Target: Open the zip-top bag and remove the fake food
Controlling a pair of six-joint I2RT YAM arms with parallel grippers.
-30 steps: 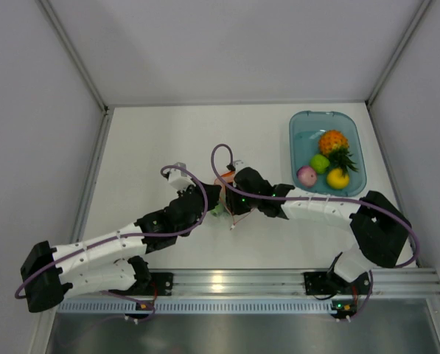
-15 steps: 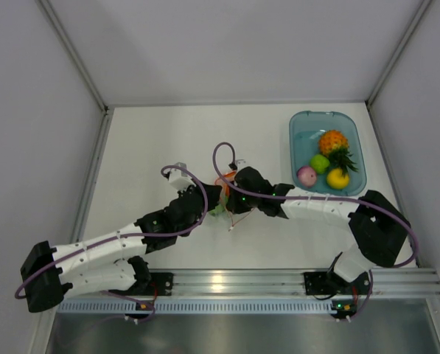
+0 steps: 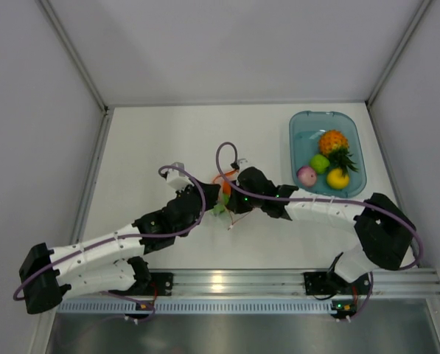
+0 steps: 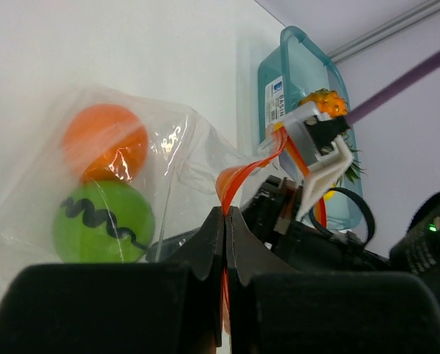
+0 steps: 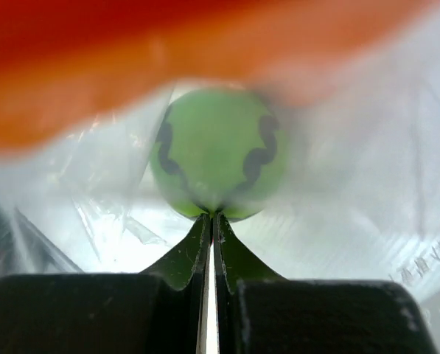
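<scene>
The zip-top bag (image 4: 177, 147) hangs between my two grippers over the middle of the table (image 3: 153, 147). Two pieces of fake food are inside it, an orange ball (image 4: 105, 140) and a green ball with a dark wavy line (image 4: 102, 221). My left gripper (image 4: 226, 212) is shut on the bag's orange-red zip strip (image 4: 243, 173). My right gripper (image 5: 212, 215) is shut on the bag's clear film just below the green ball (image 5: 218, 162), with the strip blurred above. In the top view the left gripper (image 3: 214, 196) and the right gripper (image 3: 233, 195) meet at the bag (image 3: 221, 206).
A translucent blue tub (image 3: 299, 122) stands at the back right. It holds the orange pineapple (image 3: 333, 141), a light green piece (image 3: 320, 163), a pink ball (image 3: 306, 175) and a yellow piece (image 3: 337, 178). Grey walls close in the table on three sides.
The left gripper has stayed shut on the bag, the right gripper has closed on it, and both have shifted only slightly. The orange piece shows a little more between them in the top view.
</scene>
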